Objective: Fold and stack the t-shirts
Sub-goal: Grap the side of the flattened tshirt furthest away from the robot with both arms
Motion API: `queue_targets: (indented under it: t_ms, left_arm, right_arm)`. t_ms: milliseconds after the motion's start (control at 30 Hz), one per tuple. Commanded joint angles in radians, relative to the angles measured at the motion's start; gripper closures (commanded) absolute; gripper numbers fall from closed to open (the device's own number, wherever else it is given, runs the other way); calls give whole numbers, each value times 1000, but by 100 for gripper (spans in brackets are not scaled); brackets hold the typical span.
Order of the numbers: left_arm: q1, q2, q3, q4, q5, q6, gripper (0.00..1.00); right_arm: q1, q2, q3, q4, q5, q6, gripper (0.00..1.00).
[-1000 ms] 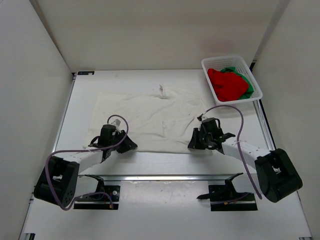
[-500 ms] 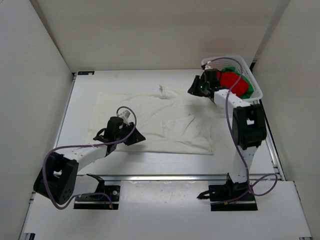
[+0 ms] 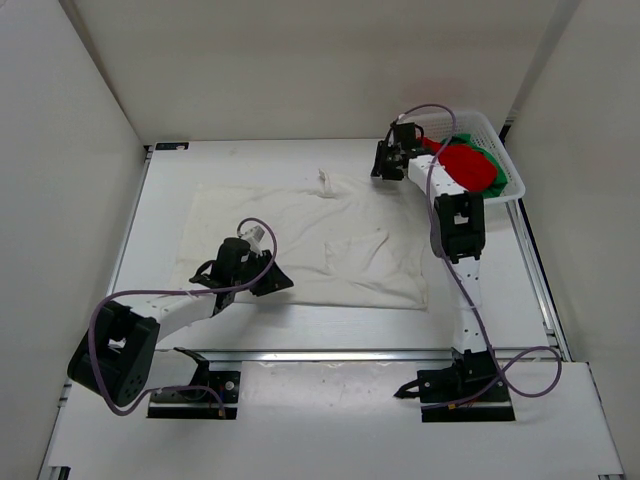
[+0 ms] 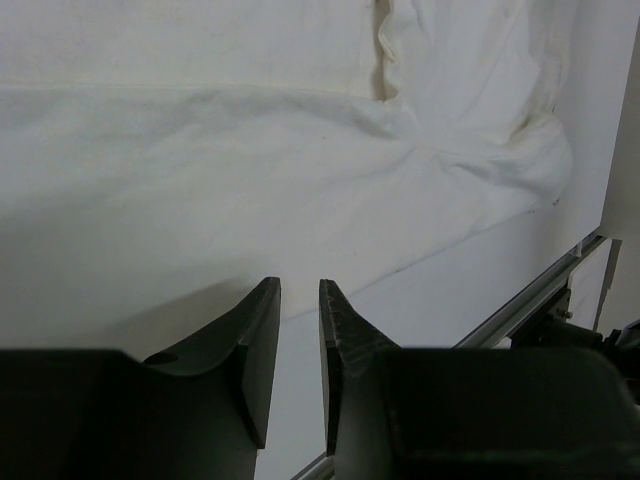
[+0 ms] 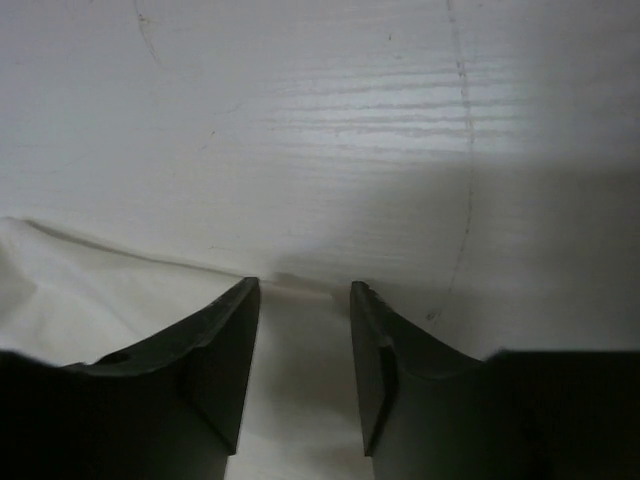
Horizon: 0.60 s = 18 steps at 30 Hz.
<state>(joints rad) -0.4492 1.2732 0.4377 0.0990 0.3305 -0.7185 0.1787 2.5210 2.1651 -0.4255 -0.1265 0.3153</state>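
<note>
The left gripper [image 4: 299,290] hangs low with its two dark fingers a narrow gap apart and nothing between them. It sits just at the near hem of the white t-shirt [image 4: 250,150], and bare table [image 4: 420,300] shows under the fingertips. From overhead, this gripper [image 3: 264,279] is at the near left part of the shirt.

The right gripper [image 5: 304,290] stands with its jaws wider apart, also empty. A pale edge of the white t-shirt [image 5: 90,300] lies below and to its left, and scuffed tabletop [image 5: 300,120] lies beyond. The overhead view shows the right arm [image 3: 455,225] stretched far across the table, with its gripper [image 3: 383,163] above the shirt's far right corner and just beside the basket [image 3: 484,120].

The white t-shirt [image 3: 310,240] lies spread open across the middle of the table [image 3: 250,160]. It is wrinkled, with a bunched crease right of centre, and no fold is made yet.

The red t-shirt [image 3: 470,168] and the green t-shirt [image 3: 466,139] are crumpled together in the white lattice basket at the far right corner. The red one lies mostly on top, and the green shows at its edges.
</note>
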Motion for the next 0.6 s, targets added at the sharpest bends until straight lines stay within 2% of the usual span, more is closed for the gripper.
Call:
queue_targets:
  t_ms: [0, 33, 67, 133, 200, 233, 333, 467, 567]
  left_arm:
    - [-5, -2, -7, 34, 22, -1, 67]
    - [4, 5, -4, 33, 18, 2, 67]
    - [6, 2, -2, 30, 21, 1, 67]
    - [14, -2, -1, 30, 25, -1, 67]
    - [18, -12, -4, 22, 13, 7, 67]
    - [23, -11, 9, 21, 5, 10, 67]
    - [27, -17, 12, 18, 5, -2, 67]
    - [56, -20, 9, 24, 11, -4, 67]
    - [72, -35, 12, 21, 13, -10, 67]
  right_arm:
    - [21, 48, 148, -120, 14, -27, 64]
    - [15, 68, 183, -151, 16, -24, 67]
    - [25, 74, 194, -177, 19, -27, 75]
    - [30, 81, 231, -183, 16, -30, 83]
    - [31, 81, 245, -176, 10, -33, 96]
    - [41, 84, 283, -194, 8, -39, 98]
    - [56, 70, 378, -269, 33, -80, 100]
    - [88, 67, 551, -482, 106, -139, 100]
    - [119, 0, 489, -578, 123, -143, 100]
